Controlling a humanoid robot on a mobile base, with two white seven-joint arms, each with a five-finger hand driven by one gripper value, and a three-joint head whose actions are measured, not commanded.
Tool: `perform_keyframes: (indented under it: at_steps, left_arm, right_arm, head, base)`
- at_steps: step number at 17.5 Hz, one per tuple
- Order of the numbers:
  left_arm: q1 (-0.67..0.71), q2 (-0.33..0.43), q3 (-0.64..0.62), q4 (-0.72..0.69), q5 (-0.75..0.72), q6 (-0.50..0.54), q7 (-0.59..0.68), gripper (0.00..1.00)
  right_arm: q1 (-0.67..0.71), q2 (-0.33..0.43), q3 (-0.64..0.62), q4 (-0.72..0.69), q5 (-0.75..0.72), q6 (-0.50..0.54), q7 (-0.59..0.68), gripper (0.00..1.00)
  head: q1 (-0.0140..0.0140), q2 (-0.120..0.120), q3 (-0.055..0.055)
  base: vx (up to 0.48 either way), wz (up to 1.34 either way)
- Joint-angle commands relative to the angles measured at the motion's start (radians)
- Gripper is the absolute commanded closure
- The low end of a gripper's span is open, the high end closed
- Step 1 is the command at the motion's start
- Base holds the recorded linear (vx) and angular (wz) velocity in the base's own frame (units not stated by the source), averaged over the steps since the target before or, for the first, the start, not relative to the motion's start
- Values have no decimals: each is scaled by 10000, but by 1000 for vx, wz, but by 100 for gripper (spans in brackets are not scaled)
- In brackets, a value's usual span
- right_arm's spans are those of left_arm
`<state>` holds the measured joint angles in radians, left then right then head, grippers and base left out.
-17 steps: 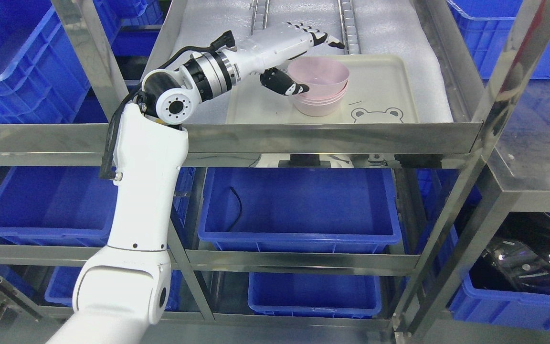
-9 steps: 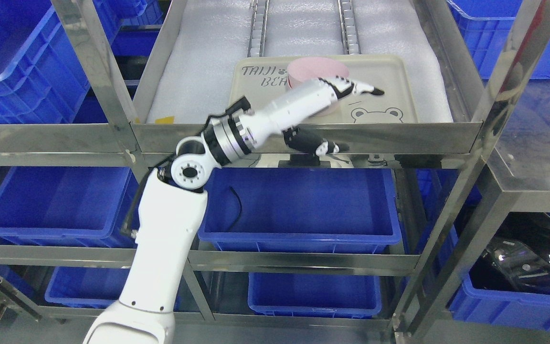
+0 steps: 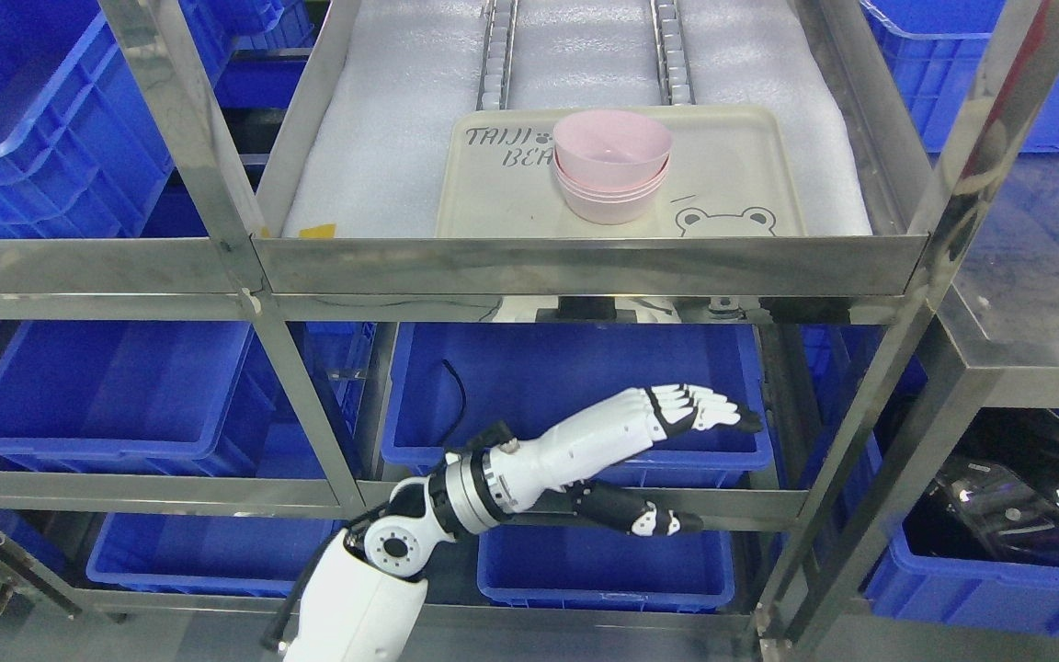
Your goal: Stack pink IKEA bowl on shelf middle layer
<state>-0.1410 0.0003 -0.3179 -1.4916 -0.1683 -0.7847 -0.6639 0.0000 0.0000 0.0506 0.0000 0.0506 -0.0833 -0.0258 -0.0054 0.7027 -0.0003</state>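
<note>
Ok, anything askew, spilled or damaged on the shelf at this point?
Nothing stands out. The pink bowls sit nested and upright on the cream tray, with no spill or damage visible. The left hand hangs open below the shelf, holding nothing.

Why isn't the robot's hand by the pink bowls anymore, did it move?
Yes. The left hand dropped from the pink bowls on the tray, down past the shelf's front rail, to the blue bin below. Its fingers are open, holding nothing.
</note>
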Motion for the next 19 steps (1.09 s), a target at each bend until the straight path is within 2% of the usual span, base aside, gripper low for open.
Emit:
perform_keyframes:
  at_steps: [1,5,7,9,16,19]
  left_arm:
    - [2572,171,691,984,256,-7,898,1]
    - [3112,171,1245,1722,317,-7,3792,0]
    - [3112,171,1261,1739,805,1335,5726,0]
    - [3051,171,1277,1678,1450,2641,6759,0]
    - [3097,171,1261,1509,1591,3031,6793,0]
    - [2975,171,1414,790,1606,3213,6839,0]
  right_arm:
    - [215,-175,0,-175,0,4,-2,0]
    - [215,-175,0,-175,0,4,-2,0]
    - [215,-175,0,-175,0,4,-2,0]
    - [215,-175,0,-175,0,4,-2,0]
    - [215,-175,0,-175,0,4,-2,0]
    - [215,-175,0,-175,0,4,-2,0]
  head:
    - [0,0,0]
    - [0,0,0]
    - [0,0,0]
    - [0,0,0]
    - [0,0,0]
    - [0,0,0]
  base:
    - [0,0]
    - [0,0]
    - [0,0]
    - [0,0]
    - [0,0]
    - [0,0]
